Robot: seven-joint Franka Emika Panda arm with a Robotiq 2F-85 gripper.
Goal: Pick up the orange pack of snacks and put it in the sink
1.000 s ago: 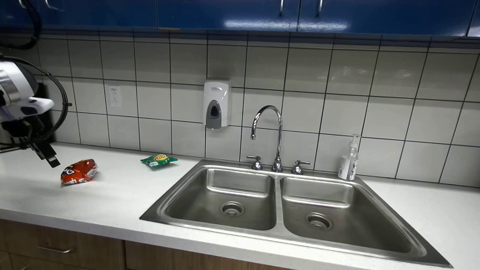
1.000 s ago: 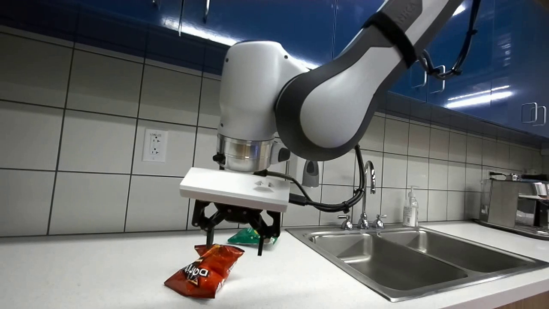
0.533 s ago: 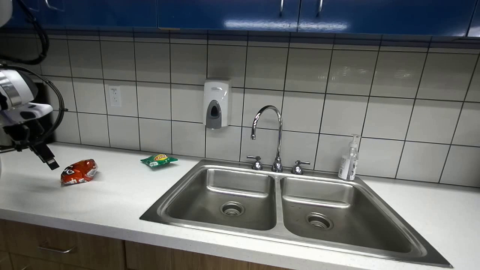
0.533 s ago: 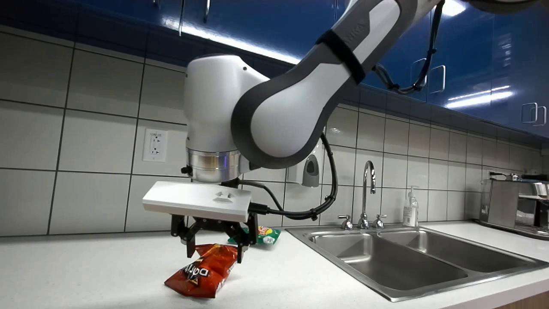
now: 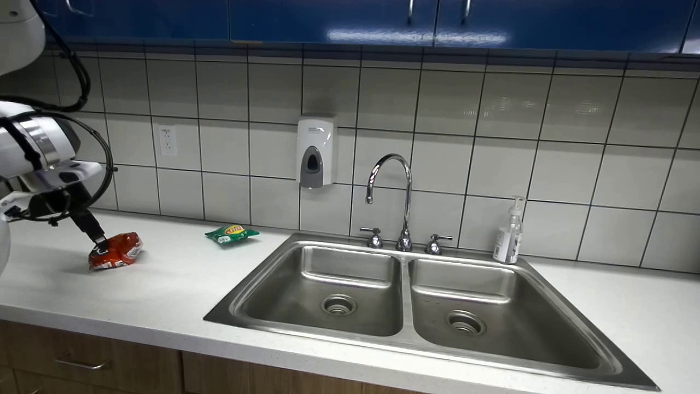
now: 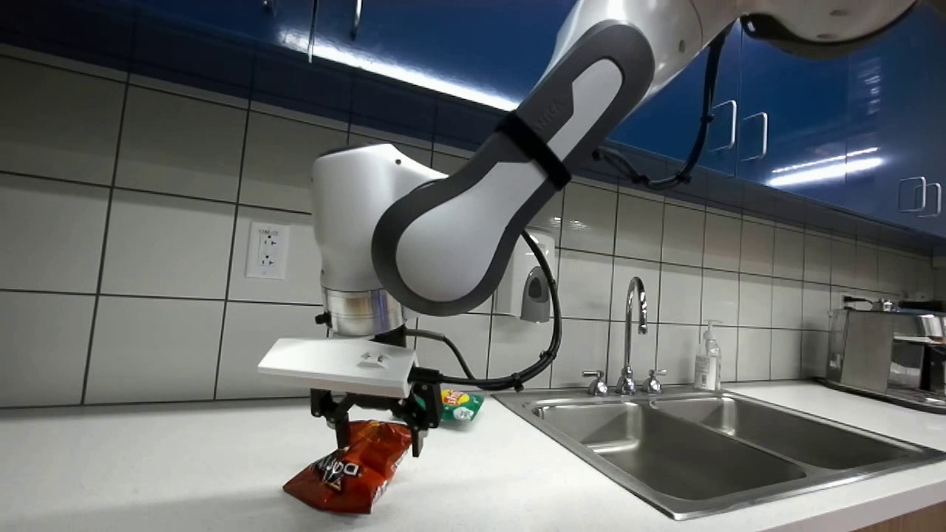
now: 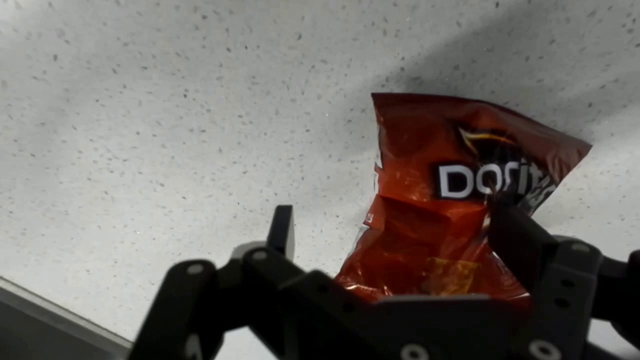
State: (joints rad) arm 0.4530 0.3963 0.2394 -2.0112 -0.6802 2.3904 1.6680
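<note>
The orange pack of snacks, a crinkled orange-red packet with white lettering, lies on the white counter left of the sink in both exterior views (image 5: 124, 249) (image 6: 344, 480). In the wrist view the pack (image 7: 415, 175) fills the right of centre. My gripper (image 6: 380, 447) is open, low over the pack, with its fingers spread about the pack's back part. In the wrist view my gripper (image 7: 390, 212) has its right finger overlapping the pack's edge and its left finger apart from it over bare counter. Whether a finger touches the pack I cannot tell. The double-basin steel sink (image 5: 406, 301) shows no pack in it.
A green-and-yellow packet (image 5: 232, 234) lies near the wall between the pack and the sink. A curved chrome tap (image 5: 408, 208) rises behind the sink, with a soap bottle (image 5: 508, 235) beside it. A wall dispenser (image 5: 317, 153) hangs above the counter.
My gripper has shifted sideways over the pack, away from the sink in one of the views, and then lowered to it. The fingers stay open. The pack has not visibly moved.
</note>
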